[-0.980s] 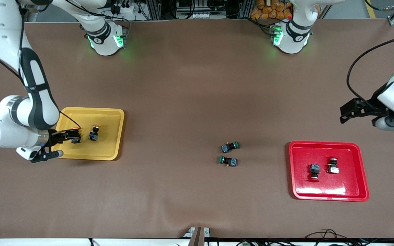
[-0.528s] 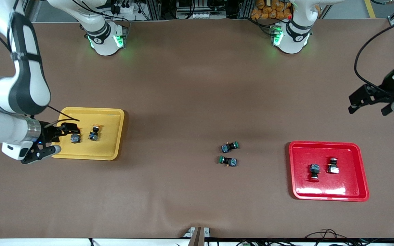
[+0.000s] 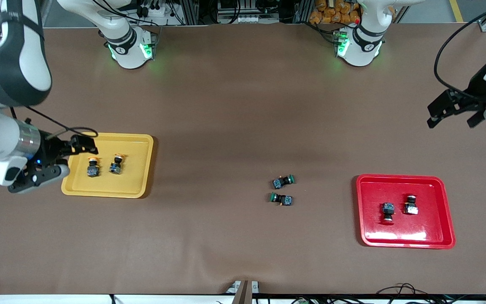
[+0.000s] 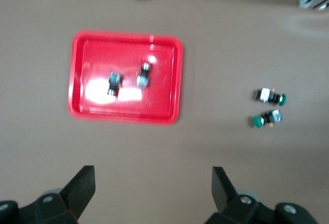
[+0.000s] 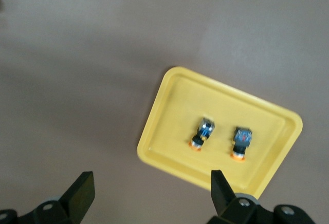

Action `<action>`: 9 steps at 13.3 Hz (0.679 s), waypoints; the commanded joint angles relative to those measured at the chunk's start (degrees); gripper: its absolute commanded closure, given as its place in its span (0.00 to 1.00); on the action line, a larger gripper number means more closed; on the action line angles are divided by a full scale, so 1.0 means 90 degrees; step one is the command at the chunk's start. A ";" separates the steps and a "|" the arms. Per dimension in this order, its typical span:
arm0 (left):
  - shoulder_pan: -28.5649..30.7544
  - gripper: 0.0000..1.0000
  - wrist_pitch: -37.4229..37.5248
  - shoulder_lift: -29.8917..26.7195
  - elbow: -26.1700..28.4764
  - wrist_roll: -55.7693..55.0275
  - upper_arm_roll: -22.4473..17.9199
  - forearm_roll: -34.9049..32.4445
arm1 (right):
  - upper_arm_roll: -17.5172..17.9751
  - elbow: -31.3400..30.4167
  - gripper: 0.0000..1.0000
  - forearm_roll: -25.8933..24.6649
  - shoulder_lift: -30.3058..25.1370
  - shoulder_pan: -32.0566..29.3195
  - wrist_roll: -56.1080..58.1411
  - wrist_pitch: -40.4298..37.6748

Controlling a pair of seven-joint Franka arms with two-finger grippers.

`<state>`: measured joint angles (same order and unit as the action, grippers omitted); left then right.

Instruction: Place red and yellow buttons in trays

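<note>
Right gripper (image 3: 63,158) has lifted off the yellow tray (image 3: 141,169), jaws wide, empty. We see both yellow buttons (image 3: 93,167) inside, red buttons (image 3: 388,211) apparently in the red tray (image 3: 445,211). Left gripper (image 3: 452,114), at 3 o'clock, is open and waiting. Risk: grabbing the green buttons (image 3: 283,181) by mistake.

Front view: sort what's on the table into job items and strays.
Job:
yellow tray with two yellow buttons
red tray with two red buttons
right gripper, left gripper, both open, empty

Strays:
two green buttons, between the trays
</note>
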<state>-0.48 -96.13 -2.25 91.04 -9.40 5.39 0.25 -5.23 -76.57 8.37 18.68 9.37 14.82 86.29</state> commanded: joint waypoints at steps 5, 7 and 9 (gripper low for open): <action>-0.0045 0.00 0.0789 0.0250 -0.0603 -0.1224 0.0319 -0.0038 | -0.1234 -0.0085 0.00 -0.0452 -0.0962 0.0463 0.0354 -0.0652; 0.0131 0.00 0.0799 0.0250 -0.0603 -0.0784 0.0319 -0.0038 | -0.1449 -0.0173 0.00 -0.0461 -0.1089 0.0502 0.0394 -0.0691; 0.0200 0.00 0.0896 0.0260 -0.0594 -0.0645 0.0319 -0.0009 | -0.1607 -0.0164 0.00 -0.0461 -0.1128 0.0522 0.0550 -0.0759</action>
<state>0.53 -90.09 -0.51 87.37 -16.65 7.90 0.25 -17.98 -76.26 5.34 10.40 12.28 18.78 79.60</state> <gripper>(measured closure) 0.000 0.000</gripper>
